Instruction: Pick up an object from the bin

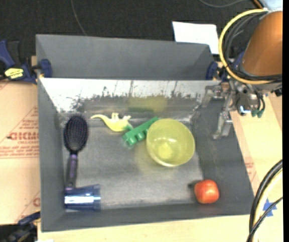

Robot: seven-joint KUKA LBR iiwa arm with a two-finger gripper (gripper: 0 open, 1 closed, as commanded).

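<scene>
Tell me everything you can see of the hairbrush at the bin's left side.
The hairbrush has a black oval head, its bristles facing up, and a slim purple handle, plastic by its look. It lies flat on the bin floor along the left wall, head toward the far wall, handle toward the near one. The handle's end appears to meet a blue and silver cylinder in the near left corner. Nothing else touches it.

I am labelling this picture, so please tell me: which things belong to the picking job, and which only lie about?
Job in hand:
- gripper, at the bin's right wall
- grey bin
- yellow-green bowl, nearest to the gripper, perhaps the pick

Lying about:
- green toy
- yellow toy
- black hairbrush
- blue cylinder
- red ball
</scene>
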